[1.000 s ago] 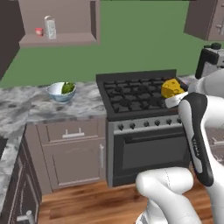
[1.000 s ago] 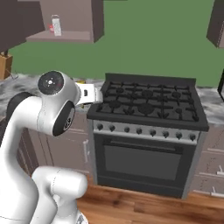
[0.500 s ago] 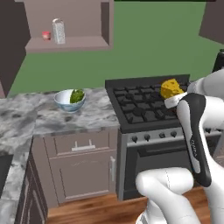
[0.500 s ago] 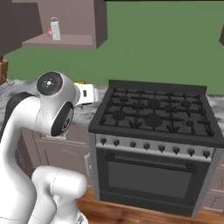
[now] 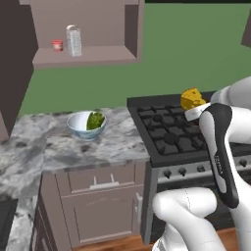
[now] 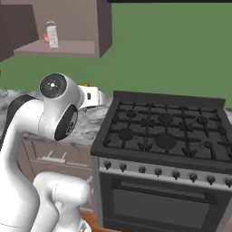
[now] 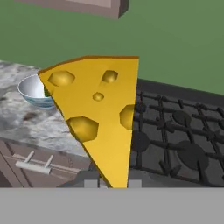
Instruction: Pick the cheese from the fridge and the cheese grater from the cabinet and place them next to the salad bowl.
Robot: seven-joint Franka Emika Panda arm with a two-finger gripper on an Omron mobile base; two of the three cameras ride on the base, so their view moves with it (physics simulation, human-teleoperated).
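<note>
- Yellow cheese point(image 7: 98, 118) wedge sits pinched in the claw point(image 7: 113, 183), jaws nearly shut on its narrow tip; in the left base view the cheese point(image 5: 192, 99) shows at right-centre, up over the stove point(image 5: 171, 132), not over the counter point(image 5: 44, 147).
- Risk 1: grip is only on the thin point, big end sticks out. A quick swing could lever it loose and drop it on the burners.
- Salad bowl point(image 5: 87, 124) is at centre-left, well apart from the cheese. Risk 2: coming in low could knock the bowl's rim or land the wedge in the salad, not beside it.
- Cheese grater point(image 5: 74, 40) is on the cabinet point(image 5: 88, 29) shelf, upper left, just beside a red jar point(image 5: 58, 45). Risk 3: later reach may tip the grater or bump the jar; it looks tall and narrow.
</note>
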